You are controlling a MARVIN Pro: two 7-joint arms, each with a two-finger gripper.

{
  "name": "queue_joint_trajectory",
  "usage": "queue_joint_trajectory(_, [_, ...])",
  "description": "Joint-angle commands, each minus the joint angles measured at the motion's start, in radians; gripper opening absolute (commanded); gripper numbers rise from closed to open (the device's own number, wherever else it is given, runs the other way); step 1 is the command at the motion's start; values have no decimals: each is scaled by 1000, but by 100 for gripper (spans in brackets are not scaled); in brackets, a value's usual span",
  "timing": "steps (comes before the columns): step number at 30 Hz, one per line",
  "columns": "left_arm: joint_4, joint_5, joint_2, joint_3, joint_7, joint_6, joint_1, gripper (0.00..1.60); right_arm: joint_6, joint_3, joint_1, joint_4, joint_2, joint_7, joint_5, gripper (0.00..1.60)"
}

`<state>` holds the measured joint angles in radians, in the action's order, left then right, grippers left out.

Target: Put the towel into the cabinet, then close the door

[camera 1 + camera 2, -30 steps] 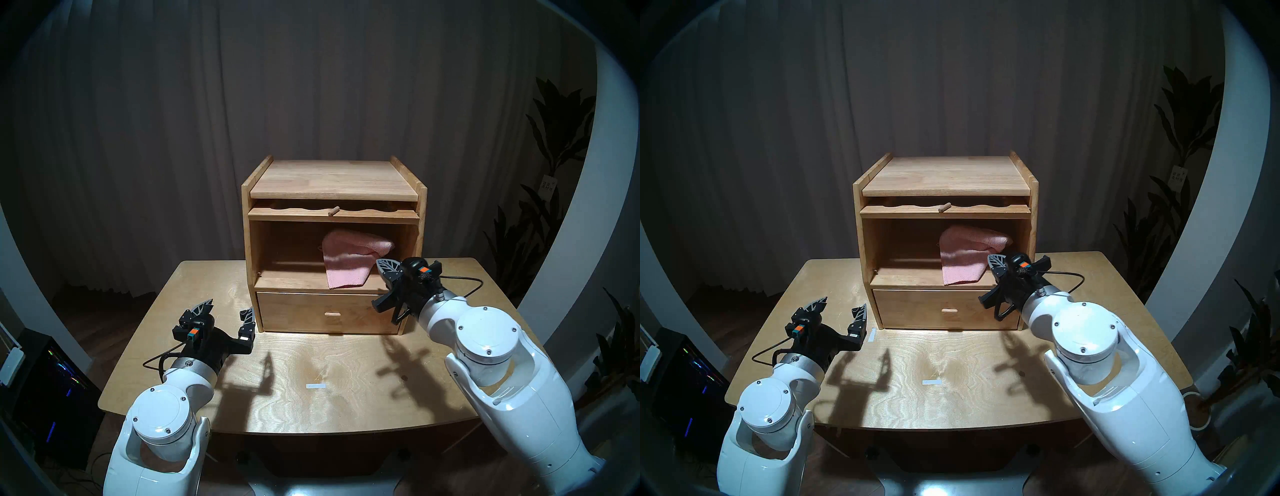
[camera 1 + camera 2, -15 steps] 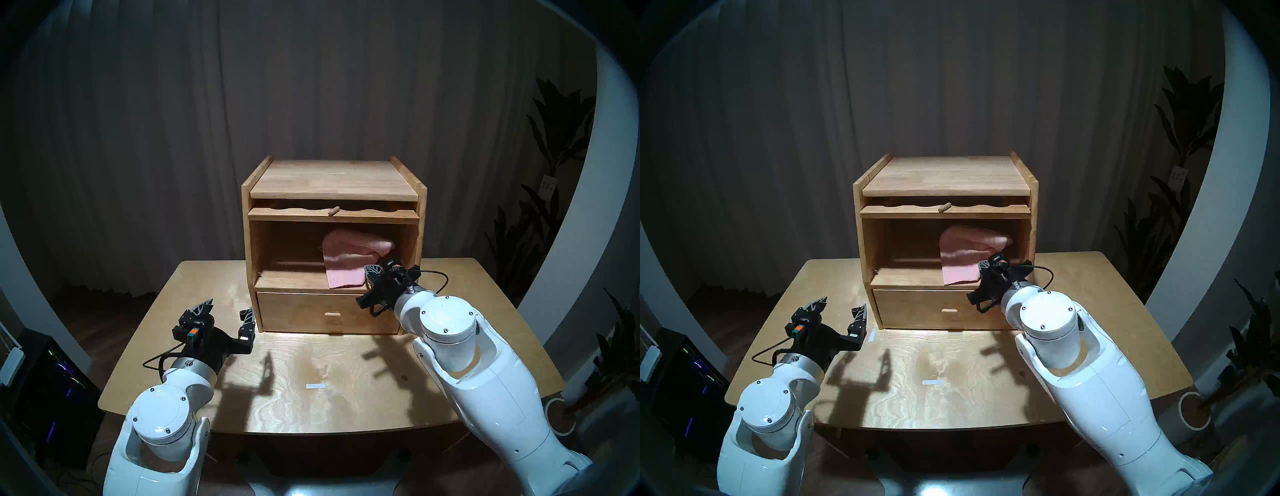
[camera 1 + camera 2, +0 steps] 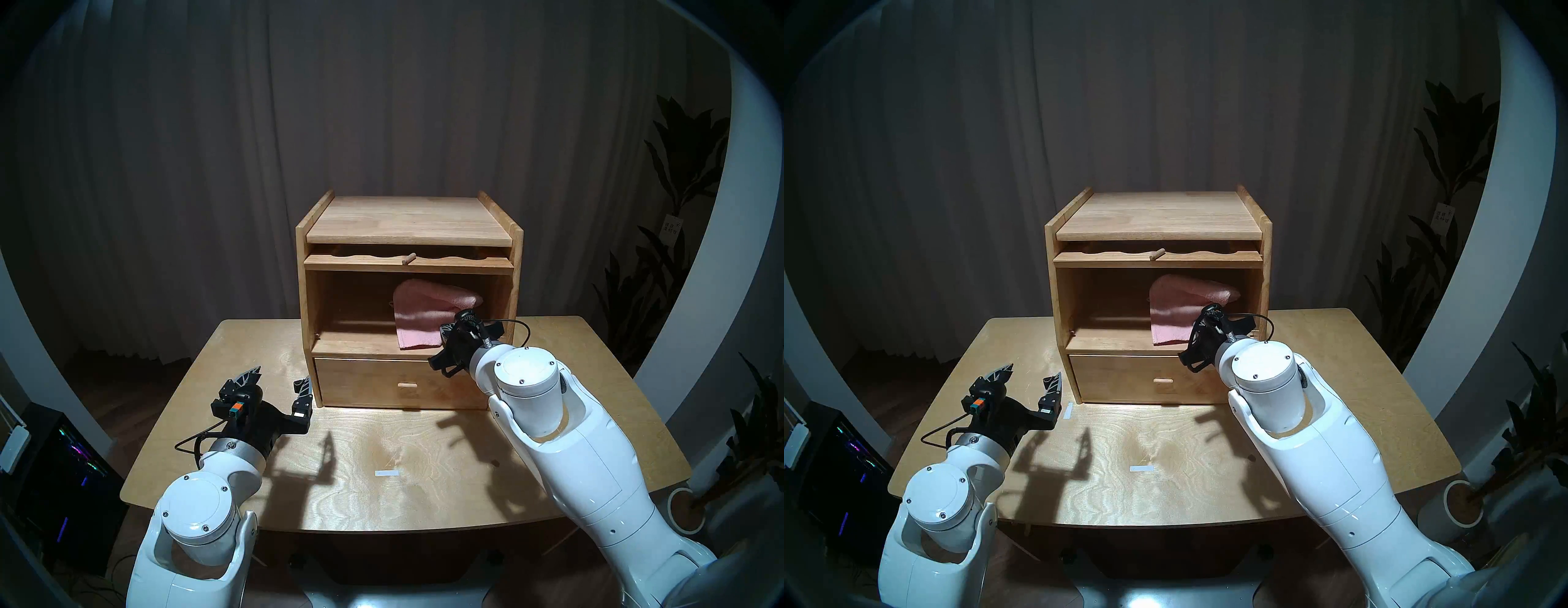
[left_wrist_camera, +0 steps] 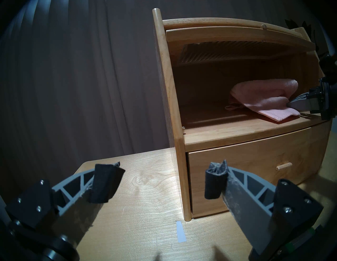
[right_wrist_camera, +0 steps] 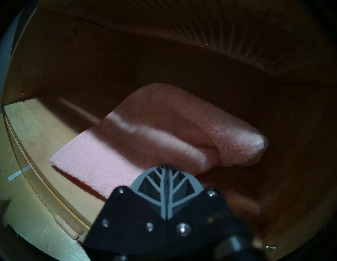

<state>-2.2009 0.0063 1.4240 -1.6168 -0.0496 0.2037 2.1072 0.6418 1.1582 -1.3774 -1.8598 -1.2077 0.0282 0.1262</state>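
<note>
Head view, item one: light wooden box-shaped cabinet (image 3: pixel 409 297) with raised side rails, standing toward the back of a pale plywood table (image 3: pixel 382 458); bare tabletop lies open in front of it and to both sides. Upper compartment open at the front. Wooden flap door (image 3: pixel 409 261) with small peg knob lies raised, level under the top board; its ribbed glass shows from below in the left wrist view. Plain drawer front (image 3: pixel 403 384) beneath, flush.

Item two: pink terry towel (image 3: pixel 424 316), soft and loosely folded, thick roll at the back, flat hemmed corner forward. It lies on the compartment floor, right half, its front corner reaching the shelf lip; the left half of the shelf is free.

Item three: right gripper (image 5: pixel 166 168), grey ribbed fingers pressed together with nothing between them, tips at the towel's near right edge, inside the opening.

Item four: left gripper (image 3: pixel 278 380), jaws spread wide, holding nothing, well above the table, near the cabinet's lower left corner.
</note>
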Motion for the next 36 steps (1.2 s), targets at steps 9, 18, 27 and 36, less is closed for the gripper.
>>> queue_joint_trajectory(9, [-23,-1,1,-1,2,-4,-2,160,-26,-32,195,138,-82,-18,-35,0])
queue_joint_trajectory(18, [-23,-1,1,-1,2,-4,-2,160,-63,-53,236,161,-81,-41,-52,0])
queue_joint_trajectory(27, [-21,-1,1,-1,1,-4,-3,160,-113,-61,148,18,48,-135,-58,160])
queue_joint_trajectory(36, [-16,0,0,-1,1,-4,-6,160,-149,-59,43,-109,135,-235,-26,160])
